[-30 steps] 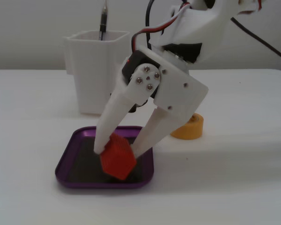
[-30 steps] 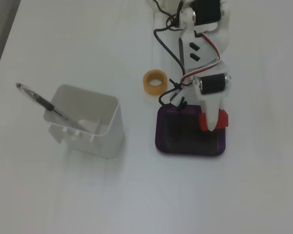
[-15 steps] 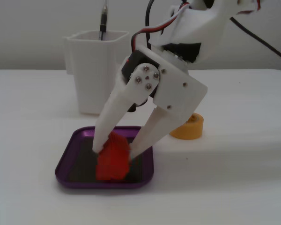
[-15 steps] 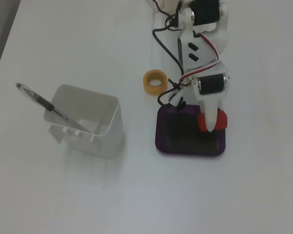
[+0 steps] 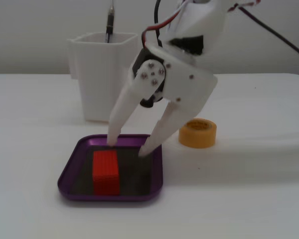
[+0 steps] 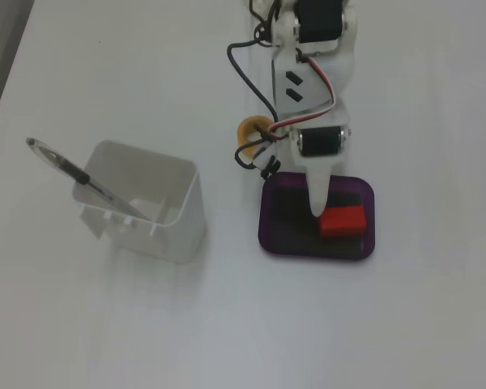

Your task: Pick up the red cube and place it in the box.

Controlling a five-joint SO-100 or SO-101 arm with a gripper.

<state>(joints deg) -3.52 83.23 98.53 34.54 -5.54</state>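
The red cube (image 5: 105, 172) (image 6: 343, 220) lies flat on the dark bottom of the purple box (image 5: 72, 164) (image 6: 274, 240), free of the fingers. My white gripper (image 5: 128, 145) (image 6: 316, 209) hangs open just above and behind the cube, its fingertips over the box's rear half. Nothing is held between the fingers. In a fixed view from above only one finger (image 6: 317, 186) shows clearly, pointing down at the cube's left end.
A tall white square cup (image 5: 100, 74) (image 6: 146, 203) with a pen stands behind and left of the box. A yellow tape roll (image 5: 197, 132) (image 6: 249, 130) sits beside the arm, partly hidden from above. Bare white table surrounds everything.
The gripper let go of the red cube, which dropped from a tilted hold to lie flat in the box. The gripper then drew back.
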